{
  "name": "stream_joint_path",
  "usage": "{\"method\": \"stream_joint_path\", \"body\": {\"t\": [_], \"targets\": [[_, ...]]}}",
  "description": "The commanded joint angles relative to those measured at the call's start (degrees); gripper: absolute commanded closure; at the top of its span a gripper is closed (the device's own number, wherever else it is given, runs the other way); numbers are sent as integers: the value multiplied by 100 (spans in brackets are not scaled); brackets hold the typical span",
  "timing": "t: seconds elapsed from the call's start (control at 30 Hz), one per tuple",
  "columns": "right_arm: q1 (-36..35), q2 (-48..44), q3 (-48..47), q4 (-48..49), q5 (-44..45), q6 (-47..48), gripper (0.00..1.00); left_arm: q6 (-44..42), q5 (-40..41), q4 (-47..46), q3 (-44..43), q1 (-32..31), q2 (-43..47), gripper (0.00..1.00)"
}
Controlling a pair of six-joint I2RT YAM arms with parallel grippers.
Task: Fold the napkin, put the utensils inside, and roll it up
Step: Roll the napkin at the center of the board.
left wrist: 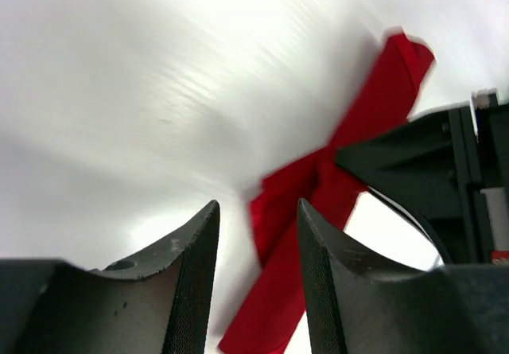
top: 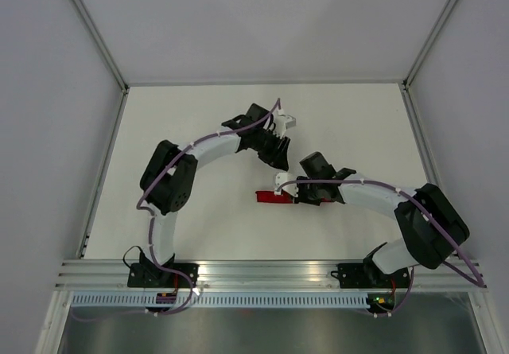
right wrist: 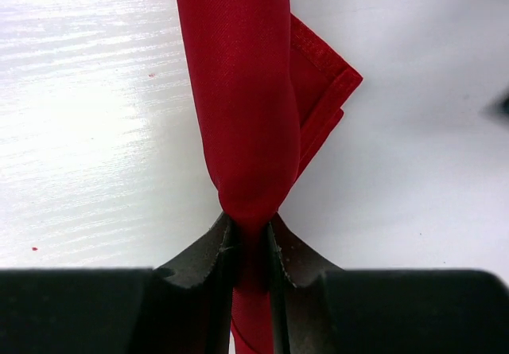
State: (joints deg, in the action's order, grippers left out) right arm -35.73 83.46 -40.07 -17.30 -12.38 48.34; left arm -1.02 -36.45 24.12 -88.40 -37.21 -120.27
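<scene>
Left gripper [left wrist: 258, 208]: jaws are found moderately parted, with nothing held between the dark ribbed pads. The napkin [left wrist: 382, 99] is seen past them, not gripped.

Right gripper [right wrist: 248, 235]: jaws are closed narrowly on the middle of the napkin, the cloth pinched between both fingers.

One napkin is counted. It is thin, plain red fabric, rolled into a long narrow tube, with one hemmed corner sticking out at its side. It is laid near the middle of the smooth white table [top: 199, 131].

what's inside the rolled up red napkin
Only red cloth shows: the napkin is a tight roll with a folded corner poking out, pinched in the right claw. Whether utensils are inside is hidden.
</scene>
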Motion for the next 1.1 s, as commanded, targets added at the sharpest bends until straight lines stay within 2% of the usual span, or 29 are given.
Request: {"method": "stream_joint_path", "body": {"t": [0.0, 0.07, 0.23, 0.37, 0.47, 0.6, 0.7, 0.83, 0.93, 1.07], "targets": [[13, 311, -324, -1055, -185, -324, 78, 794, 1138, -724, 252, 266, 846, 52], [22, 539, -492, -1283, -273, -430, 78, 1136, 1811, -759, 393, 328, 1206, 52], [83, 1083, -1037, -1557, -423, -886, 78, 1665, 2624, -725, 824, 425, 1980, 51], [311, 1444, -1380, -1767, -686, -1150, 78, 2603, 3616, -610, 1673, 425, 2901, 48], [443, 1717, -1652, -1856, -835, -1396, 78, 3149, 3907, -952, 2560, 425, 3551, 47], [496, 2147, -1994, -1961, -994, -1625, 78, 3809, 3838, -1725, 3705, 373, 4124, 47], [514, 2480, -2266, -2067, -1160, -1897, 78, 4153, 3847, -2226, 4225, 189, 4152, 47], [567, 2921, -2724, -2321, -1520, -2161, 78, 4364, 3996, -2719, 4375, -180, 3837, 46], [593, 3307, -3146, -2698, -1880, -2066, 78, 4172, 4040, -2913, 4218, -471, 3486, 45], [698, 3878, -3734, -3593, -2180, -1583, 78, 3216, 4329, -3027, 4120, -778, 3326, 46]]}}
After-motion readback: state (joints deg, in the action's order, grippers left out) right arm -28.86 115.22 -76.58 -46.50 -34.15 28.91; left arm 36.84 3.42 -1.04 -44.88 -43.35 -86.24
